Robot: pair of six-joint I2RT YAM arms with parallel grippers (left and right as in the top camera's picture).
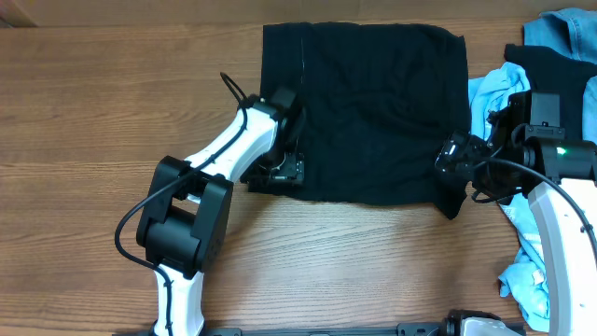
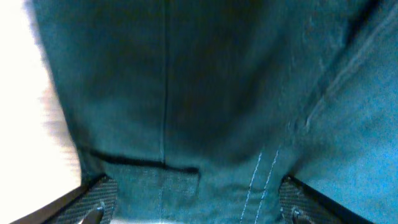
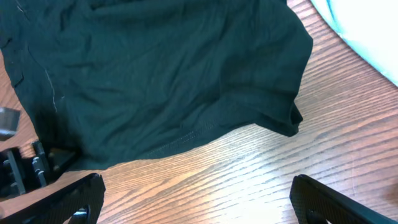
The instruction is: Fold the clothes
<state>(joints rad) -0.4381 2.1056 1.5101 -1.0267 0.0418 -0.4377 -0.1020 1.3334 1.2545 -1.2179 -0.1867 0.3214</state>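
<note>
The black garment lies spread flat at the table's far middle. Its white label does not show. My left gripper is at the garment's near left edge. In the left wrist view its fingers are wide apart, with the fabric filling the space between them. My right gripper is at the garment's near right corner. In the right wrist view it is open and empty over bare wood, just short of the garment's hem.
More clothes are piled at the right edge: a light blue one, a black one and a denim-blue one. Light blue fabric also lies under my right arm. The wooden table extends to the left.
</note>
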